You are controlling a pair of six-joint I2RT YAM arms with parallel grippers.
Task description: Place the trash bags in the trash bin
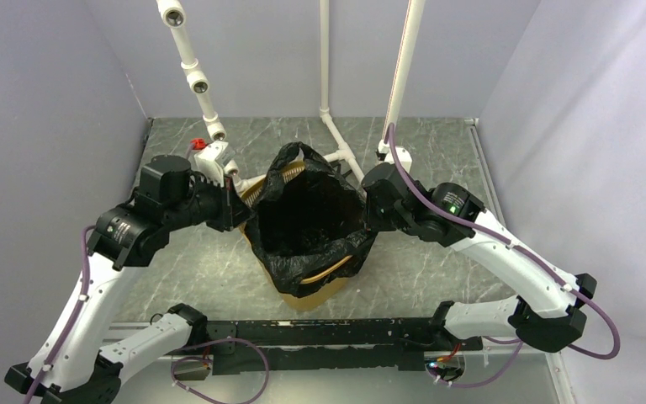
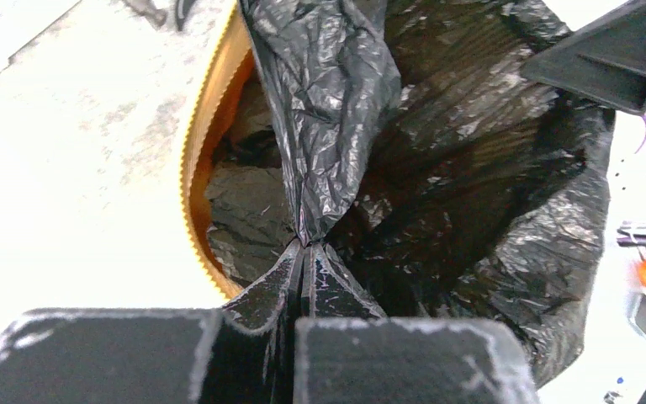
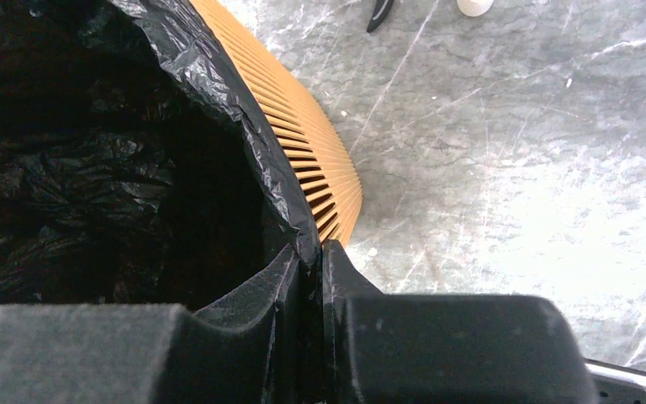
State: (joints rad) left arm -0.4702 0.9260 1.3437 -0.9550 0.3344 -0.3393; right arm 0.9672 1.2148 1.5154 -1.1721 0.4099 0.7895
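Nearest in the overhead view, at the table's near edge, a flat black mounting rail (image 1: pixel 328 331) runs between the two arm bases. Beyond it stands the trash bin (image 1: pixel 313 295), a yellow-orange translucent plastic wastebasket with tapering, finely slitted sides. It sits upright on the grey marbled tabletop (image 1: pixel 446 252), roughly midway between the two arms.

The trash bag (image 1: pixel 307 220), a thin, glossy, crinkled black plastic film, sits inside the bin with its mouth spread open. Its edge drapes over the bin's near and right rim, while the orange rim at the bin's far-left corner shows bare.

At the bin's left side, the left gripper (image 1: pixel 237 208) is clenched on a bunched fold of the bag. Its wrist view shows the fingers pressed together on a twisted strip of film that rises just inside the bin's wall.

At the bin's right side, the right gripper (image 1: pixel 368 206) is clamped on the bag's edge where the film folds over the rim. The slitted wall lies just past its fingertips.

A loop of bag stands up above the bin's far edge. Behind the bin, white plastic pipes (image 1: pixel 325 59) rise from the tabletop along the back wall.
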